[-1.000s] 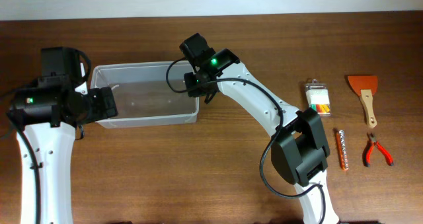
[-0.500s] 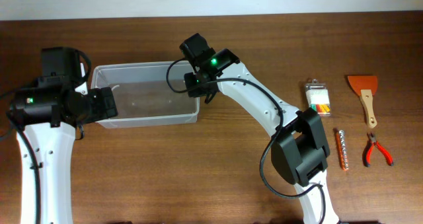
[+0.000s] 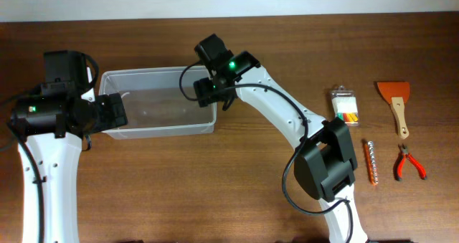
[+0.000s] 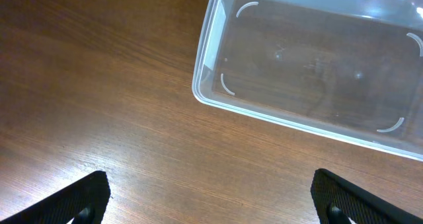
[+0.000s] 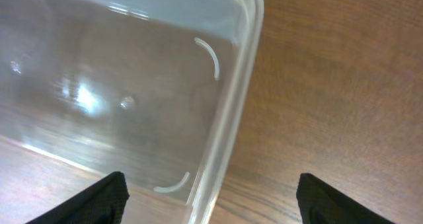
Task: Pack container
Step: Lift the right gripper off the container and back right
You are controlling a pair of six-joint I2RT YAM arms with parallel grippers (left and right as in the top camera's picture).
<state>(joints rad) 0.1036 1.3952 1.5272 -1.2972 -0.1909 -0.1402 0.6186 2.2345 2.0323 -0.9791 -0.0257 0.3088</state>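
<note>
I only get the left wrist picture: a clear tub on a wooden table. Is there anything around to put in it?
Observer: Yes. Off to the right of the container lie a small clear case, a scraper, red-handled pliers and a narrow orange bar.
Operator: Is the other arm fetching them?
Observer: Not yet. The right gripper hangs over the container's right end, open and holding nothing.

Scraper (image 3: pixel 396 103), pliers (image 3: pixel 409 163), orange bit strip (image 3: pixel 371 161), small clear case (image 3: pixel 346 105) on table (image 3: pixel 179 193)
</note>
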